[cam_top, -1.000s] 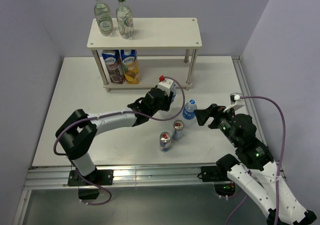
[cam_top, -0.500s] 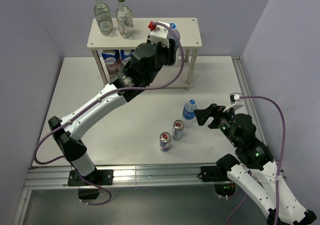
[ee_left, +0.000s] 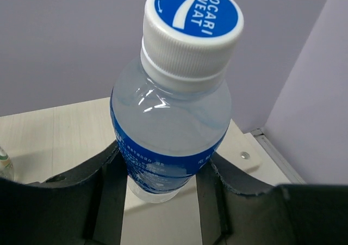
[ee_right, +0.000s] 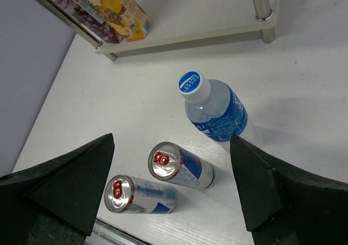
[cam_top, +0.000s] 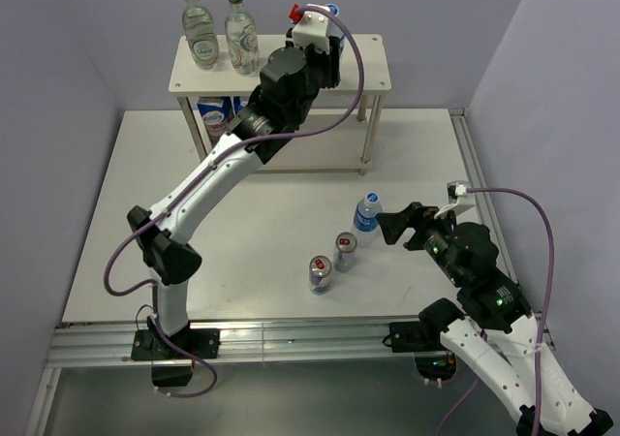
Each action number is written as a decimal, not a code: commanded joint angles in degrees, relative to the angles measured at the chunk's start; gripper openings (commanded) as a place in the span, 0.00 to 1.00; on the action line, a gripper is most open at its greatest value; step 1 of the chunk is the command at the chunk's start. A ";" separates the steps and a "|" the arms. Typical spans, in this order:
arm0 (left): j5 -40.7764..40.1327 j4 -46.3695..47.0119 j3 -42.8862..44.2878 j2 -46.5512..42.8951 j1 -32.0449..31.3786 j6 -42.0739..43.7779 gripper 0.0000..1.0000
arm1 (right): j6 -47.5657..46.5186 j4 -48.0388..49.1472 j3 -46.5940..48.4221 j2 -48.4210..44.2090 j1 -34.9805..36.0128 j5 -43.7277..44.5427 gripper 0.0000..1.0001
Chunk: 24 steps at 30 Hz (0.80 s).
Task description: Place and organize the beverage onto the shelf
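Observation:
The cream-white shelf [cam_top: 360, 69] stands at the back of the table. My left gripper [cam_top: 324, 41] is raised over the right half of its top board and is shut on a clear water bottle [ee_left: 169, 122] with a blue label and a white cap [cam_top: 332, 11]. In the left wrist view the fingers [ee_left: 106, 171] press both sides of the label, and the bottle's base hangs just over the board [ee_left: 65, 130]; whether it touches I cannot tell. My right gripper [cam_top: 392, 225] stands open beside a second water bottle [cam_top: 366, 212] upright on the table, with nothing between its fingers.
Two green-capped glass bottles [cam_top: 201, 29] [cam_top: 241, 35] stand on the left of the top board. Juice cartons [cam_top: 218, 118] fill the left of the lower tier. Two slim cans [cam_top: 345, 252] [cam_top: 321, 273] stand near the table's front. A metal rail [cam_top: 291, 337] runs along the near edge.
My left arm lifted the water bottle from the table's middle up to the shelf's top board, then a little farther back. The right arm has not moved.

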 commanded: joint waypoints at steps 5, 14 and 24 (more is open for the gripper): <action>1.98 8.90 10.82 5.78 4.87 1.01 0.00 | -0.01 2.54 -0.77 -0.33 0.43 -0.97 0.93; 2.60 9.68 7.49 5.00 7.08 0.22 0.59 | -0.10 2.89 -0.77 0.63 0.43 -0.97 0.94; 2.43 8.36 10.13 6.58 6.99 1.54 0.86 | -0.10 2.54 -0.59 0.46 0.43 -0.71 0.94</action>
